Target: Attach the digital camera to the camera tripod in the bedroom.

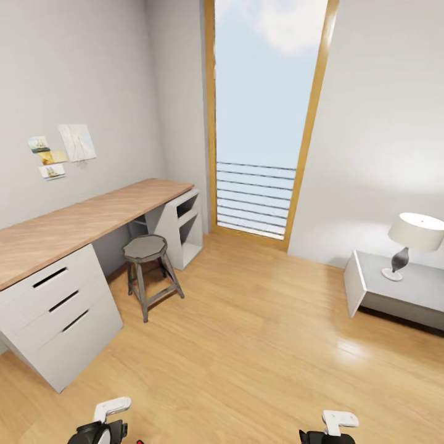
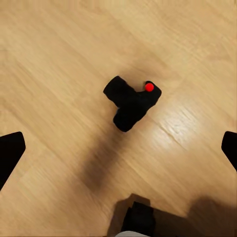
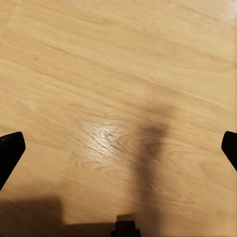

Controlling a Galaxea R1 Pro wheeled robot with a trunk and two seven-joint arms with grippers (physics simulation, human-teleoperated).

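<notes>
The head view looks across the bedroom with its light wood plank floor and grey walls. A tall wood-framed window stands at the far wall, showing sky and a railing. Along the left wall runs a long desk with a wooden top, white drawers at its near end and open white shelves at its far end. A small grey stool stands on the floor just in front of the desk. Small pictures hang on the wall above the desk. At the right, a white lamp sits on a low grey bedside table.

At the near edge of the head view, the left gripper and the right gripper show only their white-tipped tops.

In the left wrist view the camera tripod, black with a red button, lies on the floor well ahead of the left gripper, whose fingers stand wide apart, released and holding nothing. In the right wrist view the right gripper's fingers are likewise spread wide over bare floor.
</notes>
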